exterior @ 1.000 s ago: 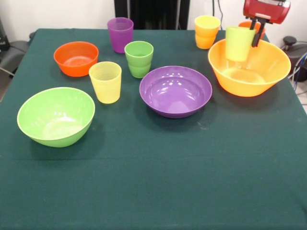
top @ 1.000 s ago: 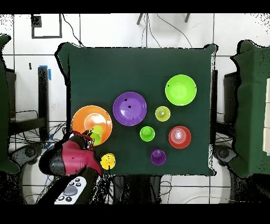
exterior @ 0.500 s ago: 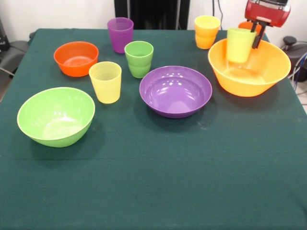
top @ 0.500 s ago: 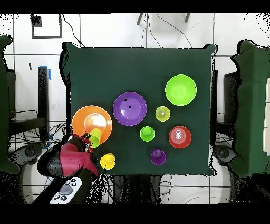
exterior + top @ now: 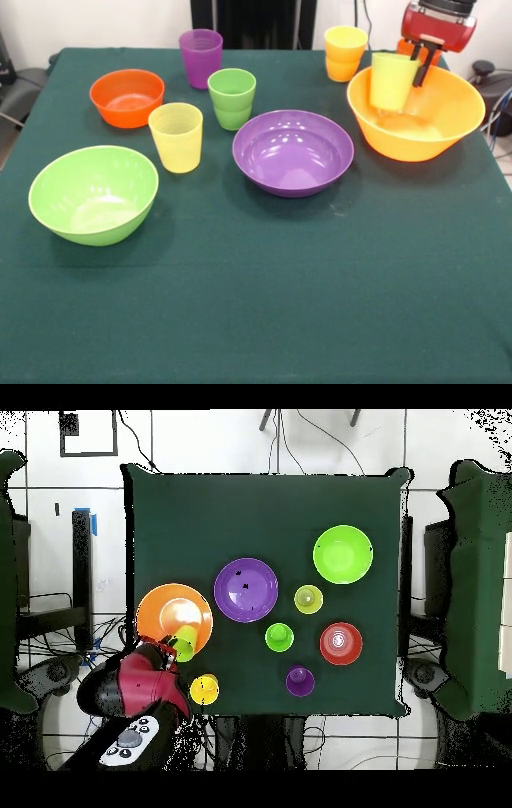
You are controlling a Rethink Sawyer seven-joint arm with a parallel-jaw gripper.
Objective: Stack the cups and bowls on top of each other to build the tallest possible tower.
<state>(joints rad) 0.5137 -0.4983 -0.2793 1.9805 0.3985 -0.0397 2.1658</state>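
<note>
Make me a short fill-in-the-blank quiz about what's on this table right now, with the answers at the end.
1. The gripper holds a lime green cup over the ____ bowl.
2. The bowl nearest the table's middle is coloured ____.
3. The purple cup stands beside the small ____ bowl.
4. The pale yellow cup stands on the cloth, ____ any bowl.

Missing words: yellow-orange; purple; orange; outside

No legible text, labels or numbers, as far as visible.
</note>
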